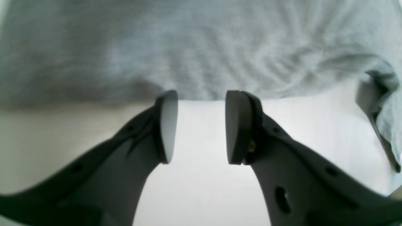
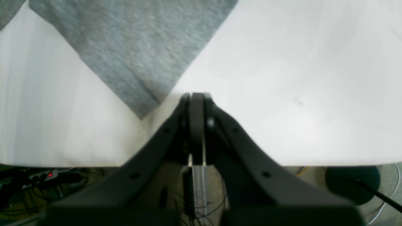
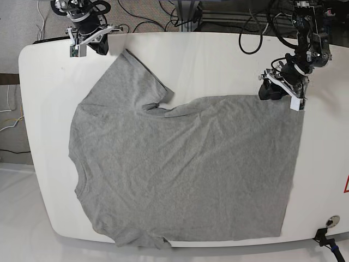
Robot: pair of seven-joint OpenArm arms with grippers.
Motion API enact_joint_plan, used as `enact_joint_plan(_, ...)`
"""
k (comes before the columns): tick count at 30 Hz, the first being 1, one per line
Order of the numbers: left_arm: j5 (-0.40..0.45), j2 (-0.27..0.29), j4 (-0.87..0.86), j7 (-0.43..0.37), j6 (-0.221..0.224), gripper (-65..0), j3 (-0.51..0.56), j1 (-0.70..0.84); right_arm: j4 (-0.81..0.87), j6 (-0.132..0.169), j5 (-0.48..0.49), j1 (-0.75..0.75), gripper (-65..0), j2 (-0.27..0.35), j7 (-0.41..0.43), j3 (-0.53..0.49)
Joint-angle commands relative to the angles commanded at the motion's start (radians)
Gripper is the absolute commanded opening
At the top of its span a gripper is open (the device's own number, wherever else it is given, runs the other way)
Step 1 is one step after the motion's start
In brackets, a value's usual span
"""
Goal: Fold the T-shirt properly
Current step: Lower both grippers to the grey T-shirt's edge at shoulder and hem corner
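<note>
A grey T-shirt (image 3: 185,164) lies spread flat on the white table (image 3: 218,60), with one sleeve reaching toward the far left corner and the hem toward the right. My left gripper (image 3: 271,90) sits at the shirt's far right hem corner. In the left wrist view that gripper (image 1: 201,95) is open, its fingertips just at the edge of the cloth (image 1: 201,47) and nothing between them. My right gripper (image 3: 98,43) hovers past the sleeve tip. In the right wrist view it (image 2: 197,95) is shut and empty, just right of the sleeve corner (image 2: 141,114).
Cables (image 3: 163,16) and arm bases crowd the table's far edge. A power strip with a red light (image 2: 50,174) and a dark round object (image 2: 351,182) lie on the floor beyond the table edge. A bunched fold of shirt (image 1: 386,110) rises at the right of the left wrist view.
</note>
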Motion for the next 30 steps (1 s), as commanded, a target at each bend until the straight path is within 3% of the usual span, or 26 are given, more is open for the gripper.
enact_joint_plan(4,0.062,-0.063,-0.005,-0.037,0.002,-37.6,0.031,-0.029,-0.001,-0.001,0.001,0.009,-55.9,0.003,-0.008,0.005)
enact_joint_plan(5,0.045,-0.044,-0.021,-0.021,0.009,-38.8,0.023,-0.034,-0.003,0.008,0.0,0.008,-65.0,0.001,-0.01,0.003)
enact_joint_plan(17,0.043,-0.053,-0.081,-0.029,0.013,-40.1,0.001,-0.06,-0.009,0.013,-0.003,0.04,-65.0,-0.002,-0.036,0.001)
enact_joint_plan(22,0.068,-0.039,-0.101,-0.007,0.02,-39.0,0.005,-0.03,-0.024,0.018,0.006,0.081,-64.6,-0.033,-0.056,0.002)
enact_joint_plan(26,0.068,-0.039,-0.101,-0.007,0.02,-38.8,0.004,-0.024,-0.027,0.041,0.006,0.099,-64.7,-0.033,-0.06,0.005)
enact_joint_plan(30,0.068,-0.039,-0.1,-0.007,0.02,-38.8,0.004,-0.021,-0.025,0.041,0.006,0.101,-64.7,-0.033,-0.06,0.005)
